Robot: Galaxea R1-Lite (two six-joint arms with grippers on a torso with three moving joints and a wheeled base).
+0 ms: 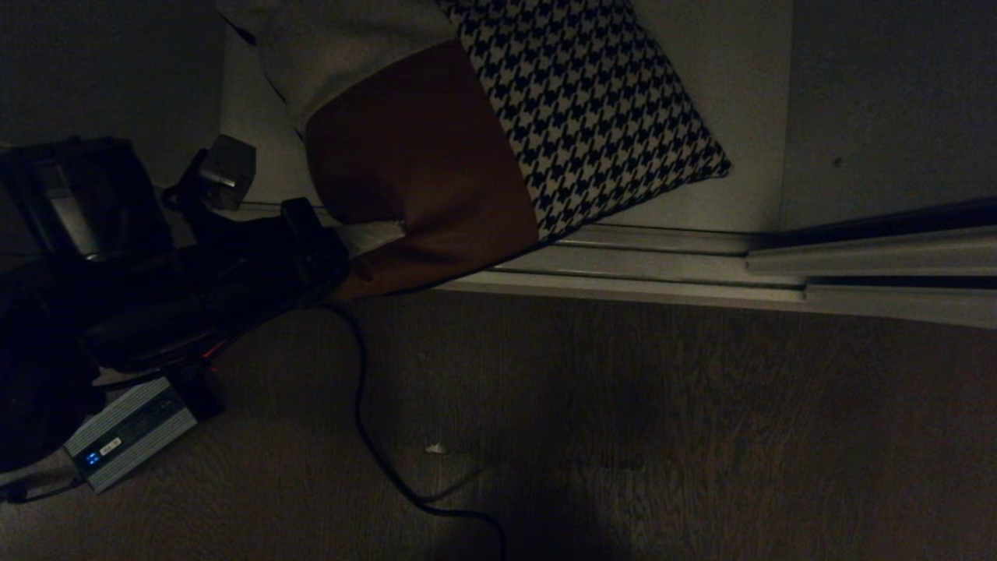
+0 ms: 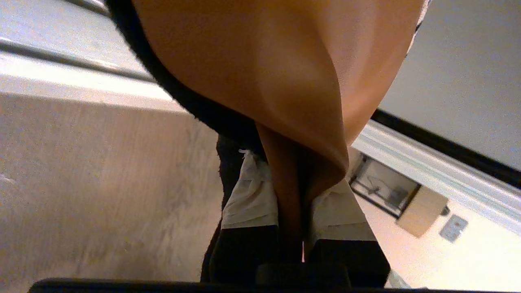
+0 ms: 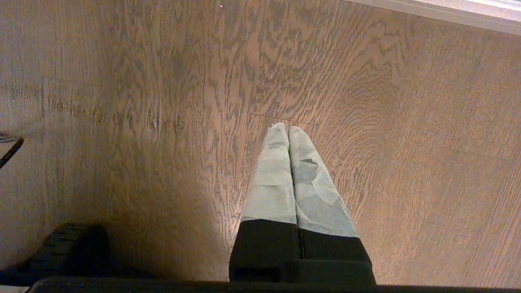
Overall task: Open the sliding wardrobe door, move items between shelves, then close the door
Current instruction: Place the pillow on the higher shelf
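The cushion [image 1: 483, 132], patched in beige, rust-brown and houndstooth, lies tilted on the wardrobe's lowest off-white shelf [image 1: 740, 117]. Its brown corner hangs out over the door track. My left gripper [image 1: 364, 243] reaches in from the left and is shut on that brown corner. In the left wrist view the taped fingers [image 2: 248, 199] of the left gripper [image 2: 294, 179] pinch a fold of the brown fabric [image 2: 285, 81]. The sliding wardrobe door [image 1: 896, 101] stands at the right, leaving the compartment open. My right gripper [image 3: 288, 130] hangs shut and empty over the wood floor.
The door's metal track rails [image 1: 662, 269] run along the wardrobe's front edge. A black cable [image 1: 362, 421] trails across the wood floor [image 1: 662, 436]. A ribbed grey power box [image 1: 128, 432] lies on the floor at the left, beside my dark left arm [image 1: 156, 296].
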